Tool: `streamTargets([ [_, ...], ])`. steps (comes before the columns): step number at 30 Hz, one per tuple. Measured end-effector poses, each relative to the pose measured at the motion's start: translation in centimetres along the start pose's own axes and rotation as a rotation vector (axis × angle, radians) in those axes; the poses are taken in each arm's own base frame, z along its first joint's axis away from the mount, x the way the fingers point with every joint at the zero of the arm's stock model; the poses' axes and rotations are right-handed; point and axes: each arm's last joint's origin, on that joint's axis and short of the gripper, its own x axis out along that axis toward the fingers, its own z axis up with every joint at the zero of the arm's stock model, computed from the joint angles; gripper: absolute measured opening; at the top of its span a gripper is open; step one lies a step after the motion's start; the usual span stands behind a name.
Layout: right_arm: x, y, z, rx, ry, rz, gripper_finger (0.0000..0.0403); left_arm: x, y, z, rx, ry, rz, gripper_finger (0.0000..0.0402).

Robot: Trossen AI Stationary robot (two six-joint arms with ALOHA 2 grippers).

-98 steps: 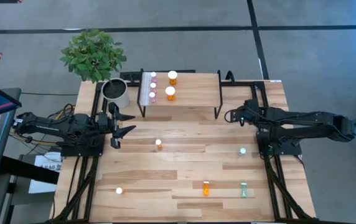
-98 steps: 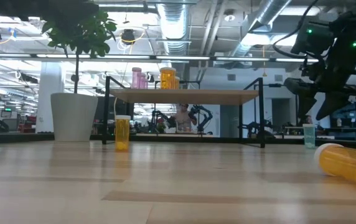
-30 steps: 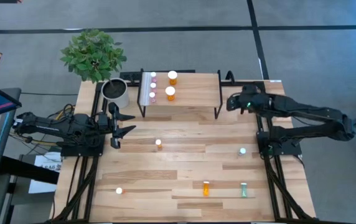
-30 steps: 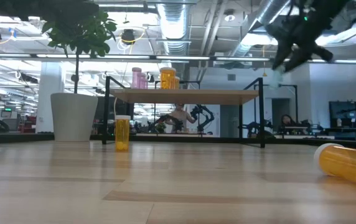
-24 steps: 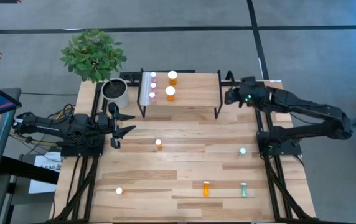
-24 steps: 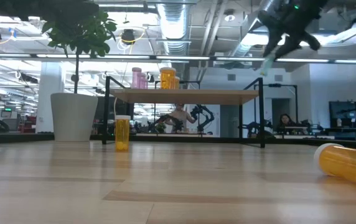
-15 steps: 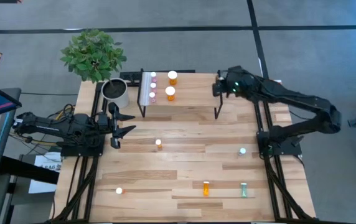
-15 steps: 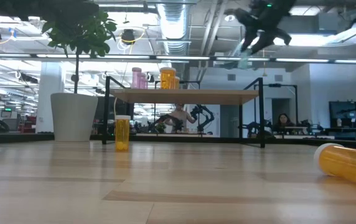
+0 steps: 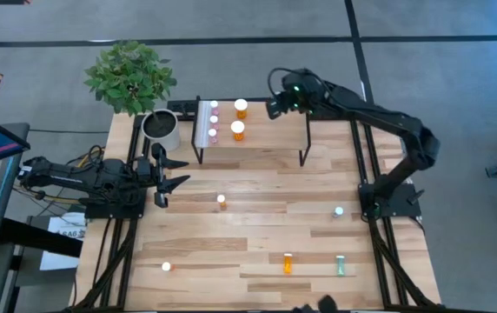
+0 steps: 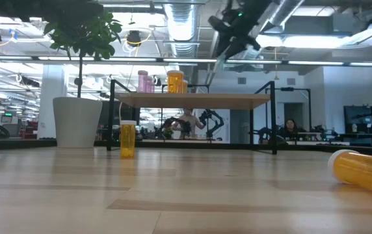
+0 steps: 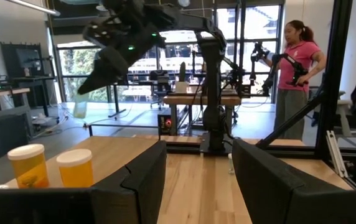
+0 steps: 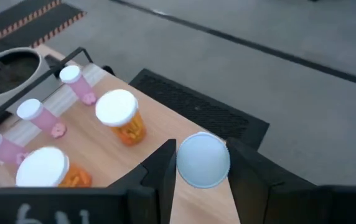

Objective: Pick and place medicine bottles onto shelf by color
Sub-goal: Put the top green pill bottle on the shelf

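My right gripper (image 9: 275, 105) hangs above the far part of the shelf (image 9: 270, 132) and is shut on a pale green bottle with a white cap (image 12: 203, 160). On the shelf stand three pink bottles (image 9: 214, 119) by its white strip and two larger orange bottles (image 9: 240, 119). On the table are a small orange bottle (image 9: 221, 200), a white-capped bottle (image 9: 166, 267), a lying orange one (image 9: 288, 263), a lying green one (image 9: 340, 265) and a standing green one (image 9: 339, 210). My left gripper (image 9: 175, 170) is open and empty at the table's left edge. My right gripper pinches the pale green bottle between its two fingers (image 12: 162, 167), which stand on either side of its capped end (image 12: 203, 160). The fingers come from above, slanting down. The bottle (image 11: 79, 109) hangs below the fingers, tilted and clear of the shelf.
A grey-white plant pot (image 9: 161, 128) with a leafy plant stands at the table's far left beside the shelf. The shelf's right half (image 9: 283, 135) is bare wood. A person (image 11: 293, 68) stands in the room beyond the table.
My right gripper has shut on the pale green bottle and swung with it from the table's right side toward the far edge and the left, rising, and now hangs over the shelf's far part. The left arm and the other bottles have kept still.
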Motion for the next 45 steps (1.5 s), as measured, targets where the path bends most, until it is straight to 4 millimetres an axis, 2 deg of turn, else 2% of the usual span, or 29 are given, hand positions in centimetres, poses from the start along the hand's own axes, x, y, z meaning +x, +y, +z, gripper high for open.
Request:
streamTargets([
  [7,4.0,0.2,1.1,-0.023,0.057,0.044,0.0146,0.0,0.0,-0.1,0.005,0.007,0.0,0.0173],
  [11,6.0,0.1,0.6,-0.03,0.105,0.051,0.0146,0.0,0.0,-0.1,0.005,0.007,0.0,0.0173],
  [15,7.0,-0.2,0.0,-0.036,0.158,0.042,0.0146,0.0,0.0,-0.1,0.005,0.008,0.0,0.0173],
  [26,6.6,0.2,-0.8,-0.06,0.221,0.039,0.0146,0.0,0.0,-0.1,0.011,0.008,0.0,0.0173],
  [32,7.1,0.8,-1.4,-0.089,0.244,0.044,0.0146,0.0,0.0,-0.1,0.009,0.007,0.0,0.0173],
  [45,7.0,1.0,-1.4,-0.095,0.24,0.048,0.0146,0.0,0.0,0.0,0.001,0.005,0.0,0.0173],
])
